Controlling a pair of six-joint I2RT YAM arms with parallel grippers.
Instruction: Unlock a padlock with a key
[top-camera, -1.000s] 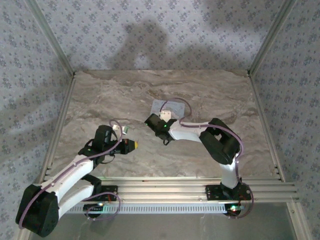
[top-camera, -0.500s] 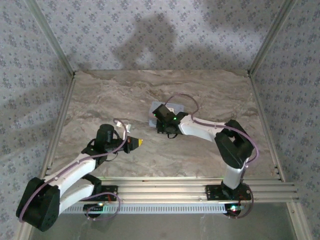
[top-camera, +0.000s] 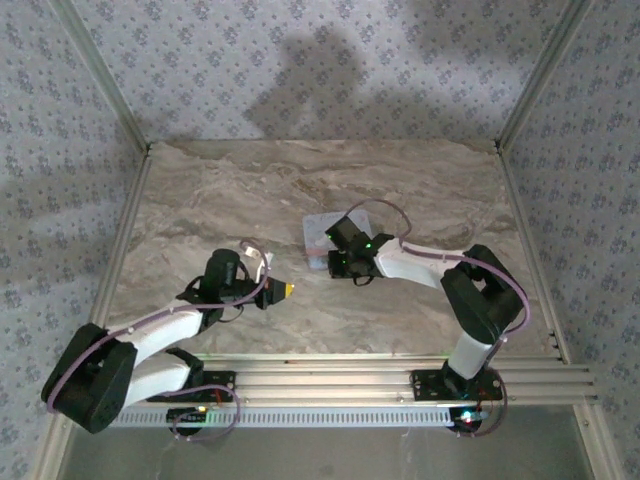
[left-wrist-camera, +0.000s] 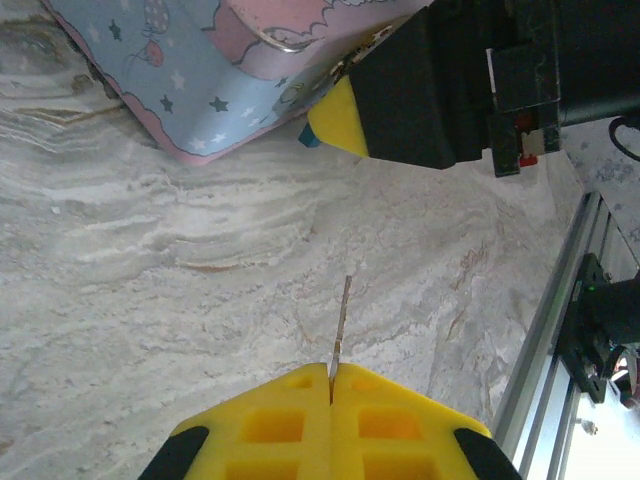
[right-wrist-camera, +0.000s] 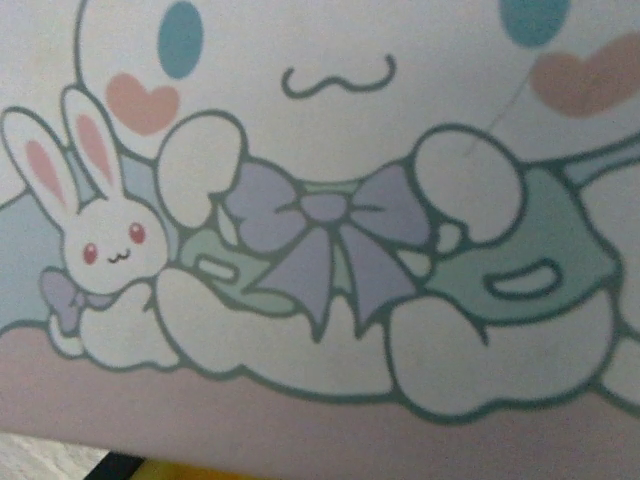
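My left gripper (left-wrist-camera: 331, 370) is shut on a thin metal key (left-wrist-camera: 340, 322), whose blade sticks out of the yellow pads toward the tin. In the top view the left gripper (top-camera: 285, 291) hovers low, left of the right one. My right gripper (top-camera: 338, 266) is pressed against the near edge of the light-blue cartoon tin (top-camera: 318, 228). From the left wrist, its yellow fingertip (left-wrist-camera: 338, 115) touches the tin's pink side (left-wrist-camera: 200, 150). A tiny bluish bit, perhaps the padlock (left-wrist-camera: 309, 139), peeks out under that tip. The right jaws are slightly open.
The tin's printed lid (right-wrist-camera: 320, 200) is very close to the right wrist camera. Bare marble tabletop (left-wrist-camera: 180, 300) lies between the key and the tin. An aluminium rail (left-wrist-camera: 560, 300) runs along the table's near edge, and patterned walls (top-camera: 320, 70) enclose the other sides.
My right gripper swung right onto the tin's near edge. My left gripper, still holding the key, crept right toward the tin.
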